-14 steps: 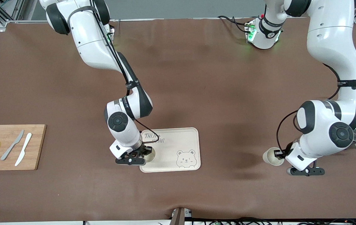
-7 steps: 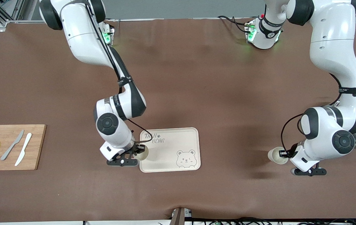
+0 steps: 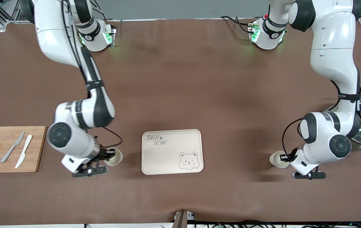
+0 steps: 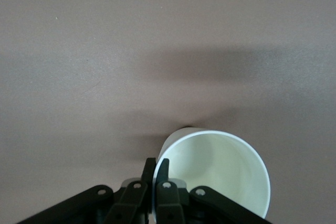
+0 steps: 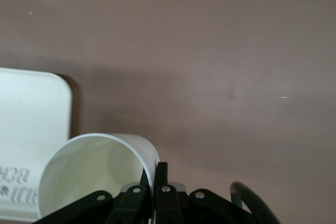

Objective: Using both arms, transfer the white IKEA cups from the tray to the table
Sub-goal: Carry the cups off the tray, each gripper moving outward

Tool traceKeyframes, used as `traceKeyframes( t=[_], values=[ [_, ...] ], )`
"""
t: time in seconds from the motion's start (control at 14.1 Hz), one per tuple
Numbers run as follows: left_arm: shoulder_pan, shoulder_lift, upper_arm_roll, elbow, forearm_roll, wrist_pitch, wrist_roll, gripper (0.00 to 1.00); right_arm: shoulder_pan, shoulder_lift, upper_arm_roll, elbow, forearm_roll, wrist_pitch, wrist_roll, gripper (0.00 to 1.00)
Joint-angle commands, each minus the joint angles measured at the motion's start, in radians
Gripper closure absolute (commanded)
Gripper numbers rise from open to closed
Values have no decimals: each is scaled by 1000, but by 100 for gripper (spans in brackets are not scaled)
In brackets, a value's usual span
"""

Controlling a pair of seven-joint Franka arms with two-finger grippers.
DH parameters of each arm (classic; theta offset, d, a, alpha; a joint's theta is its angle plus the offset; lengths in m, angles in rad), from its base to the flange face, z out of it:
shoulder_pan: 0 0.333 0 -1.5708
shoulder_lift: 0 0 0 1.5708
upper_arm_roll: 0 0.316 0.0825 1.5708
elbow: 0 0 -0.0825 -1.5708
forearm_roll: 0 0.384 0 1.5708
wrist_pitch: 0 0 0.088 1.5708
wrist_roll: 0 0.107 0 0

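**Both cups off the tray, each pinched by its rim**

Front view: tray (image 3: 171,131) empty, lying mid-table (image 3: 180,79). Seen from the tray, one white cup (image 3: 114,157) at nine o'clock, toward the right arm's end, clamped at the rim by the right gripper (image 3: 106,155). The other white cup (image 3: 277,159) at three o'clock, well apart from the tray, toward the left arm's end, clamped at the rim by the left gripper (image 3: 285,156). Both cups upright, mouths up, nothing inside. Right gripper's cup well above the brown sheet; left gripper's cup resting on it or just above it: cannot tell.

Left wrist view: left gripper (image 4: 156,167) with jaws closed on the cup wall, one finger inside the rim, one outside. Cup (image 4: 218,177) empty, long axis vertical, only bare table around it.

Right wrist view: right gripper (image 5: 155,174) pinching the wall the same way. Cup (image 5: 94,174) empty, clear of the tray corner (image 5: 29,129) just beside it.

Judging by this: right gripper's cup first further toward the cutting board, straight down to seat each base, then jaws apart and up, without tipping the thin rim.
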Motion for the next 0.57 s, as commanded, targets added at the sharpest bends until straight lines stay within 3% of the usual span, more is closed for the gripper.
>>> traceKeyframes(
  t=[0.0, 0.07, 0.14, 0.21, 0.28, 0.49],
  values=[
    [5, -2, -2, 1, -7, 7, 17, 61, -58, -35, 19, -22, 32, -28, -121, 100],
    [2, -4, 0, 1, -5, 7, 17, 60, -77, -35, 18, -22, 47, -31, -158, 100],
    [0, -5, 0, 1, -4, 7, 18, 47, -96, -35, 17, -24, 72, -33, -206, 100],
    [3, -8, 0, 1, -2, 7, 20, 19, -121, -34, 17, -24, 87, -33, -258, 100],
    [5, -13, 0, 1, -2, 7, 20, 0, -141, -32, 17, -31, 101, -32, -299, 100],
    [8, -35, -2, 5, -4, 5, 14, 0, -195, -23, 17, -44, 145, -27, -416, 100]
  ],
)
